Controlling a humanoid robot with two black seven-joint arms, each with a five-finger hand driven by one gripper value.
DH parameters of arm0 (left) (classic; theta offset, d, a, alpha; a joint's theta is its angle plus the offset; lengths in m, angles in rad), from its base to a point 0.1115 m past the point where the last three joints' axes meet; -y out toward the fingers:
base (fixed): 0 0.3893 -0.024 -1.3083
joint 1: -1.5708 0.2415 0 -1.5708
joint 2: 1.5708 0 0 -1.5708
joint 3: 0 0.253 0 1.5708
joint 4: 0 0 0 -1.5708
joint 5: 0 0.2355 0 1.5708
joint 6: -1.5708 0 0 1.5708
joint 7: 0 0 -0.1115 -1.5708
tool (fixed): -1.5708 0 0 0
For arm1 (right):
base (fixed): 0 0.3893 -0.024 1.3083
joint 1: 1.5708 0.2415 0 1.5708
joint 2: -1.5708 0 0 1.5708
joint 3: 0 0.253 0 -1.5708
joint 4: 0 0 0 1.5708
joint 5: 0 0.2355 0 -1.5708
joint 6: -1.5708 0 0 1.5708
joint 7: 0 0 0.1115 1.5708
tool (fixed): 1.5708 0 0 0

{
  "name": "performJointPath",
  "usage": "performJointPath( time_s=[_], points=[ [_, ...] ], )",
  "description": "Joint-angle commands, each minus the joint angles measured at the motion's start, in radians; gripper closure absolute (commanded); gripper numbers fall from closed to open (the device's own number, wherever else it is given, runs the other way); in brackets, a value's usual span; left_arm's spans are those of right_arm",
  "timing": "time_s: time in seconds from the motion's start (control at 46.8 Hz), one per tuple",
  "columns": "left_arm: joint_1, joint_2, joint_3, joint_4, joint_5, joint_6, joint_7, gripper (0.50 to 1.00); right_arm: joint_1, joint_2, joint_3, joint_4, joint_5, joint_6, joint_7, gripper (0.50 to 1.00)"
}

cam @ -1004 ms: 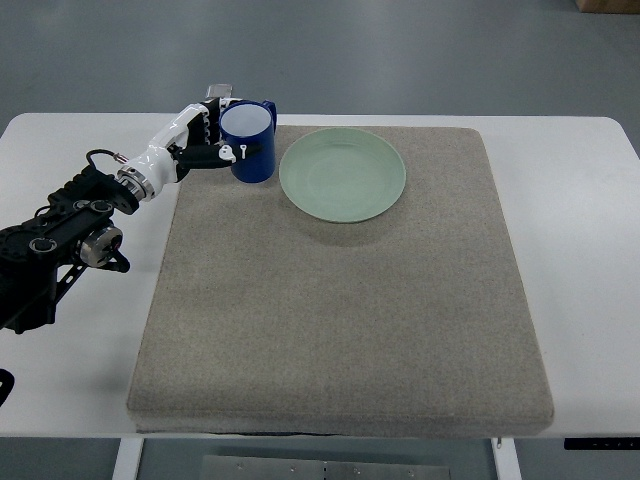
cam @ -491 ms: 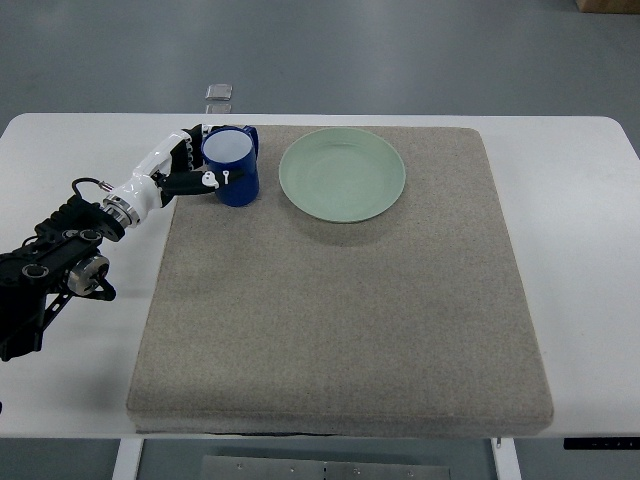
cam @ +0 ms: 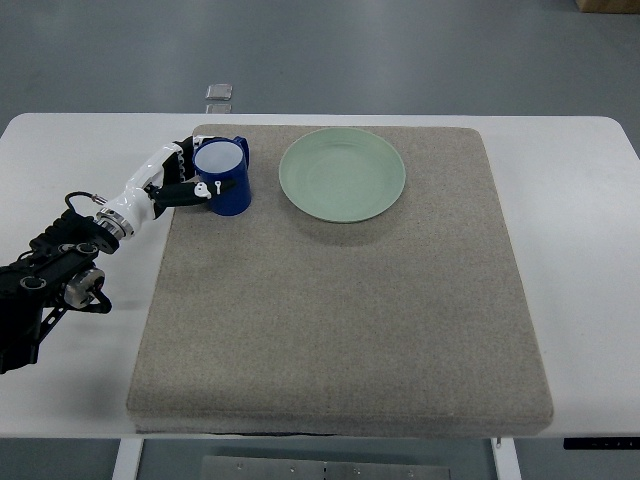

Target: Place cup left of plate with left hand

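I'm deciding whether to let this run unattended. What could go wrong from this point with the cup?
The left hand grips the blue cup near the mat's left edge; set down there, it could straddle the edge and tip. The fingers wrap the cup's side, so opening them carelessly might drag or topple it. The gap to the green plate is modest, so a rightward slip could knock it.

I am not finding any readable text, label, brand, number or sign in the top view. I am checking the small grey object [cam: 219, 92] on the floor at upper left, and any marking there is too small to read.
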Motion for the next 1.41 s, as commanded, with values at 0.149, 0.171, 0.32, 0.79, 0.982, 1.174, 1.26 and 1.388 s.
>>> performJointPath(
  time_s=[0.149,0.171,0.32,0.79,0.982,1.174,1.26,1.388],
  points=[
    [0.0,0.001,-0.013,-0.009,-0.009,0.014,0.0,0.528,-0.001,0.0,0.0,0.001,0.0,0.0,0.0,0.566],
    [0.0,0.001,-0.013,-0.011,-0.016,0.012,0.0,0.502,-0.001,0.0,0.0,0.001,0.0,0.0,0.0,0.566],
    [0.0,0.004,-0.011,-0.018,-0.052,-0.005,0.0,0.501,-0.001,0.0,0.0,0.001,0.0,0.0,0.0,0.566],
    [-0.001,0.081,-0.016,-0.121,-0.1,-0.005,0.0,0.501,-0.001,0.0,0.0,-0.001,0.0,0.0,0.0,0.566],
    [-0.006,0.145,-0.056,-0.205,-0.169,-0.006,0.0,0.501,-0.001,0.0,0.0,-0.001,0.0,0.0,0.0,0.566],
    [-0.032,0.145,-0.168,-0.209,-0.203,-0.036,0.012,0.501,-0.001,0.0,0.0,0.001,0.0,0.0,0.0,0.566],
    [-0.083,0.144,-0.177,-0.199,-0.261,-0.026,0.02,0.501,-0.001,0.0,0.0,0.001,0.0,0.0,0.0,0.566],
    [-0.144,0.139,-0.175,-0.164,-0.411,-0.023,0.034,0.501,0.001,0.0,0.0,0.001,0.0,0.0,0.0,0.566]
  ],
)
